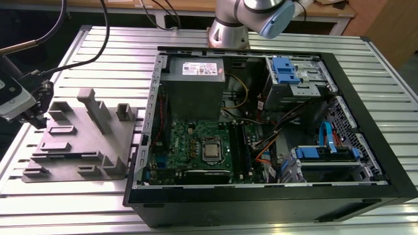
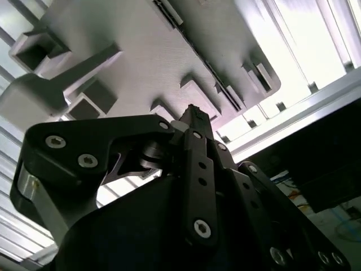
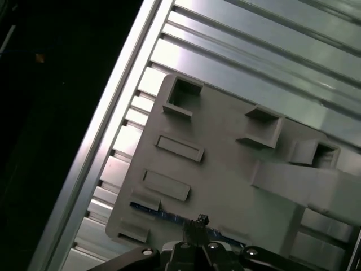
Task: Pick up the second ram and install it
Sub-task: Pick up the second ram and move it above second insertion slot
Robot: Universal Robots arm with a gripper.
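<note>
Gripper over the second ram, ram in grey fixture block, jaws shut and empty

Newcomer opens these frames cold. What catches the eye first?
The open black computer case with its green motherboard takes the exterior view's right side. On that view's left sits the grey fixture block. In the first wrist view the gripper is close over a thin blue-edged stick lying in that block, apparently the second ram.
</note>
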